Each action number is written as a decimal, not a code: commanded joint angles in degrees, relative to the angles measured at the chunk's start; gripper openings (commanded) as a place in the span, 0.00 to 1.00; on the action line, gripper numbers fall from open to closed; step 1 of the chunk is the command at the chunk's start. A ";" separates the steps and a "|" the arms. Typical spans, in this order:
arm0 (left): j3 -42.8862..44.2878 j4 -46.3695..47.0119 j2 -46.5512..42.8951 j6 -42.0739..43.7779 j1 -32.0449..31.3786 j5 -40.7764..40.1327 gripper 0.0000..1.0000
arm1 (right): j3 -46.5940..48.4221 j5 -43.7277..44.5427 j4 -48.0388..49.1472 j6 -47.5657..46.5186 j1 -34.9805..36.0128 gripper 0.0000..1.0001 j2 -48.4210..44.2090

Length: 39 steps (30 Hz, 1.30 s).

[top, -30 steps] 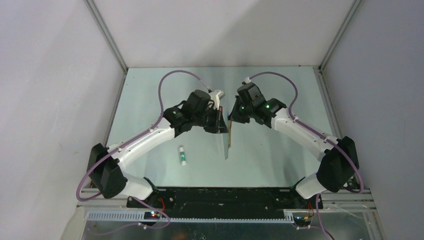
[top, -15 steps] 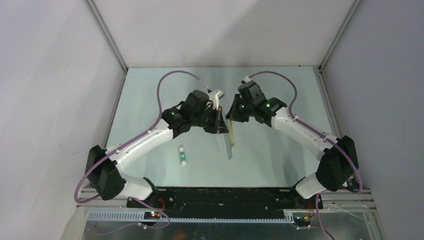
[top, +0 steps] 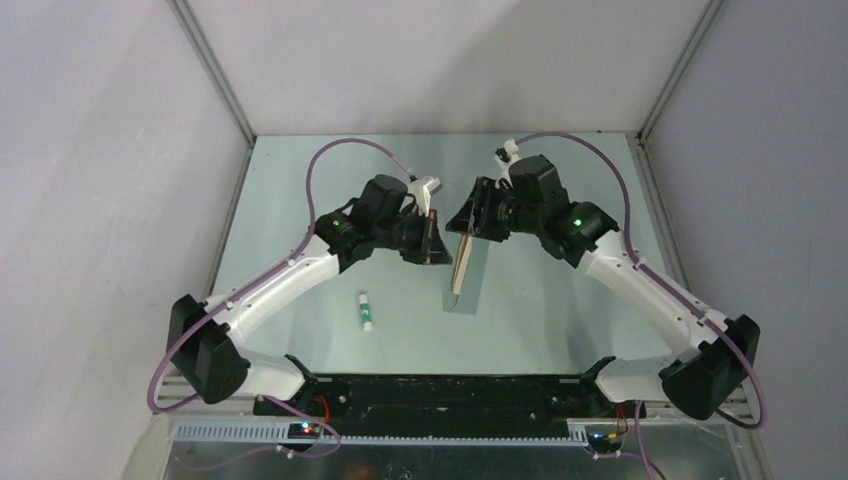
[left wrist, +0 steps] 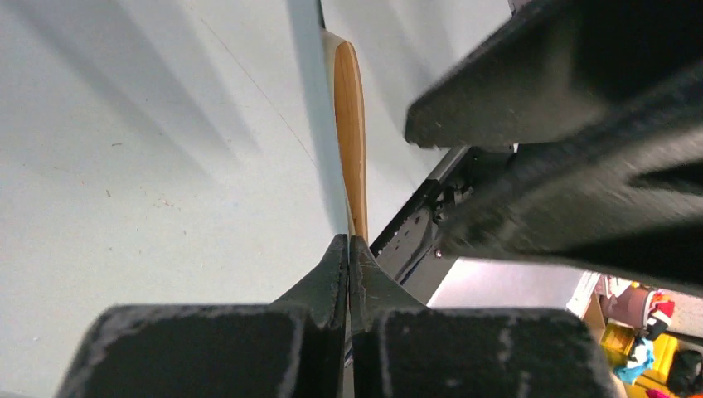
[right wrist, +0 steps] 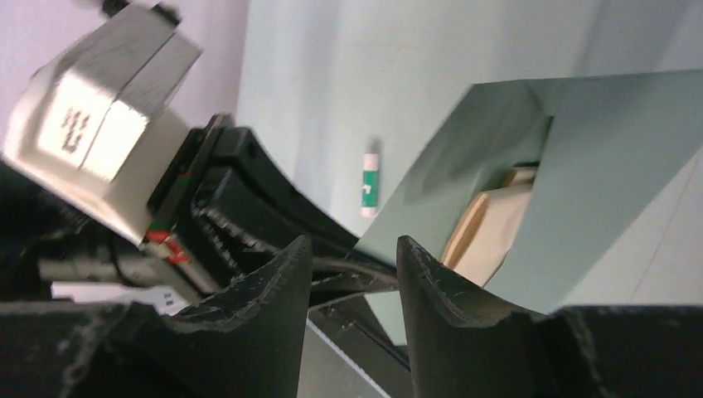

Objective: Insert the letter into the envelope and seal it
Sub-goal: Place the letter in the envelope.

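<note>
**Setting.** Pale green table (top: 560, 330) inside a grey-walled enclosure; both arms reach to mid-table.

**Item 1, envelope (top: 472, 285).** Teal-grey, lifted off the surface and tilted, with a broad strip of its face showing to the overhead camera. Its long axis runs from the two grippers toward the near edge of the table. Whether its lower end touches the table cannot be told. In the right wrist view its pocket (right wrist: 613, 133) gapes toward that camera.

**Item 2, letter (top: 458, 268).** Tan sheet, lodged partly in the pocket with its end showing (right wrist: 489, 232). It lies along the same long axis as the envelope.

**Item 3, left gripper (top: 437, 240).** Fingers pressed together on the far end of the envelope (left wrist: 348, 249). The tan edge (left wrist: 350, 124) runs straight out from the pinch; whether the letter is caught in it too cannot be told.

**Item 4, right gripper (top: 472, 222).** Fingers spread with nothing between them (right wrist: 352, 249). It sits just beside the held end, with the pocket ahead and to its right.

**Item 5, glue stick (top: 366, 311).** White with green band, lying on the table on the left arm's side, well apart from both grippers.

**Note.** The right is the free hand and faces the mouth. Seating the letter likely means pushing along that long axis.
</note>
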 commanded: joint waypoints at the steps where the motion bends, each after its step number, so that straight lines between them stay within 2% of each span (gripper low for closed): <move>1: 3.65 0.29 -1.36 4.44 1.23 5.32 0.00 | 1.73 -4.22 -0.72 -3.62 -0.42 0.44 -4.54; 4: 3.81 0.53 -1.94 7.58 1.95 10.54 0.00 | -1.80 1.58 -1.24 -5.52 -2.62 0.36 -9.59; 7: 4.25 0.17 -2.46 10.51 2.25 14.92 0.00 | -6.27 3.38 0.00 -9.37 -5.64 0.31 -16.33; 12: 6.05 -3.03 -2.38 17.00 2.25 21.69 0.00 | -7.10 3.98 -0.88 -19.76 -5.98 0.23 -20.51; 15: 8.47 -5.83 -1.42 20.51 2.21 24.27 0.00 | -7.30 5.04 -1.62 -23.63 -5.68 0.22 -21.81; 18: 9.96 -8.08 -1.00 22.08 2.23 24.47 0.00 | -7.78 4.16 -0.64 -25.46 -5.76 0.26 -23.06; 21: 10.64 -8.73 -0.79 22.55 2.23 24.23 0.00 | -7.88 -3.16 1.46 -25.67 -5.06 0.25 -22.53; 24: 10.97 -8.36 -0.38 22.21 2.30 24.73 0.00 | -7.82 -5.70 4.12 -26.15 -0.23 0.23 -20.88; 26: 11.25 -8.42 -0.14 22.00 2.23 25.05 0.00 | -7.78 -4.15 4.86 -26.98 3.53 0.23 -20.08; 30: 11.59 -9.17 0.08 22.19 2.22 25.23 0.00 | -7.87 -0.86 6.02 -26.78 6.18 0.23 -19.00; 36: 11.97 -9.41 -0.37 22.49 2.23 25.71 0.00 | -7.90 2.59 2.83 -26.59 5.87 0.19 -15.79; 39: 12.08 -9.44 -1.02 22.57 2.25 26.06 0.00 | -9.94 4.59 0.68 -26.64 3.23 0.16 -14.57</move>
